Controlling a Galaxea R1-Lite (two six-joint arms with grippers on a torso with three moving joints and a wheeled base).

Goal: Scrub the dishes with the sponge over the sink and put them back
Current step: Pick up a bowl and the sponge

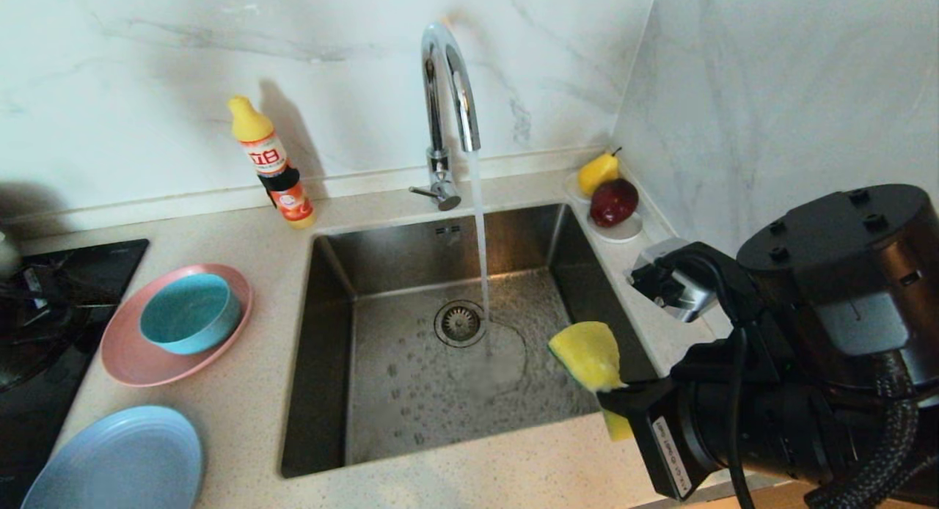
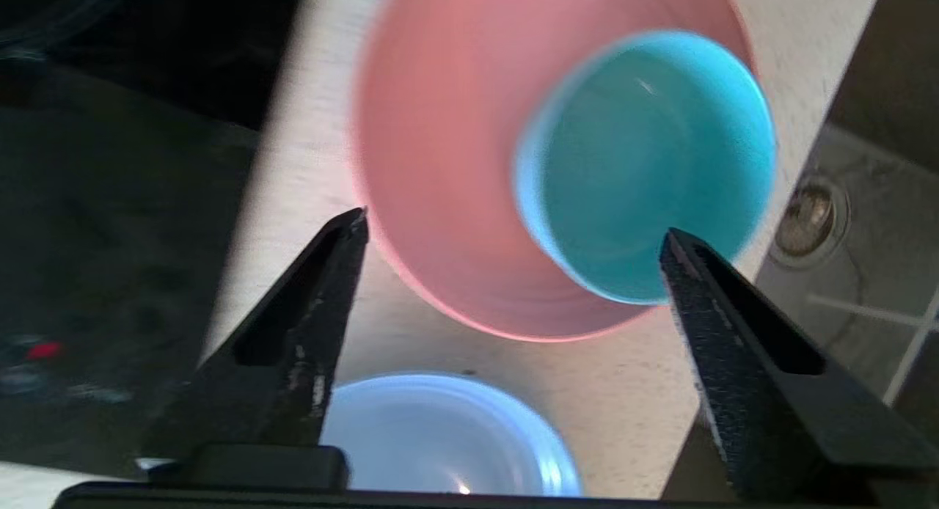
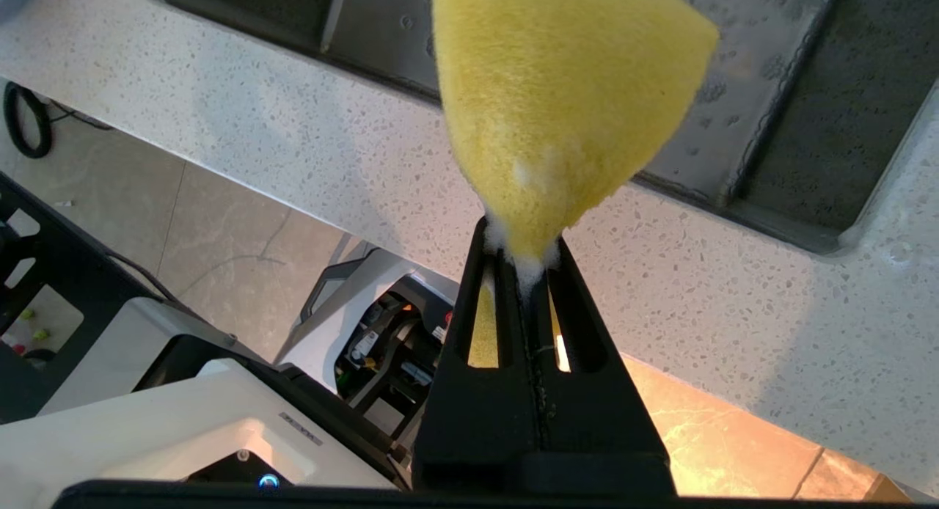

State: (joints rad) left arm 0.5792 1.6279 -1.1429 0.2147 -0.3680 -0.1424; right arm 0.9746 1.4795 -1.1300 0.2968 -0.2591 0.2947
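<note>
- Right wrist view: right claw [image 3: 530,263] pinches the sponge [image 3: 565,105] by its tail, so the fat end reaches over the sink [image 3: 777,113].
- Left claw [image 2: 513,234] gapes wide, probably above the bowl [image 2: 645,164] on the pink plate [image 2: 440,142].

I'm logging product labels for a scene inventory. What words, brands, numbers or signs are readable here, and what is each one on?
Dish-soap bottle: red label with large white characters, too blurred to read.
Sticker on the right arm's wrist housing: small print, too small to read.
Sponge, pink plate, teal bowl, light-blue plate, tap: no text visible.
Nothing can be quoted with confidence.
</note>
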